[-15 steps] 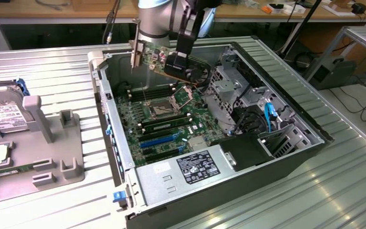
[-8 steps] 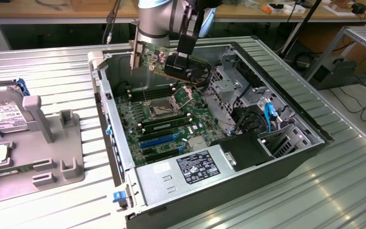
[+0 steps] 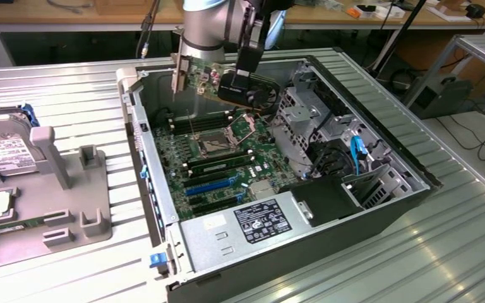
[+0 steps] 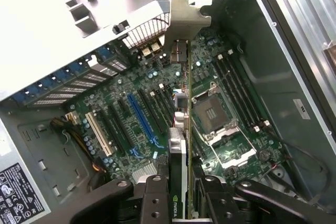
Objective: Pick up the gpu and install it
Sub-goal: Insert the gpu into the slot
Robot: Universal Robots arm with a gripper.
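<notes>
Here the fingers (image 4: 155, 199), part-closed, clamp the gpu (image 4: 178, 148) (edge-on) between them; seemingly above the motherboard (image 4: 131, 85).

open over motherboard (image 3: 217, 170) beneath gpu (image 4: 177, 153); hemmed by drive cage (image 3: 305, 117) at the exterior view's right, case wall (image 3: 146, 158) at its left.

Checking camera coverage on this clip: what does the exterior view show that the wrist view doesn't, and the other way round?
Exterior view: the robot arm above the open computer case, a hard drive with a white label at the exterior view's left, and a blue cable by the drive cage.
Wrist view: the gpu edge-on with its printed logo, and yellow wires beside the expansion slots.
Both: the gripper shut on the gpu above the motherboard, and the CPU socket.
</notes>
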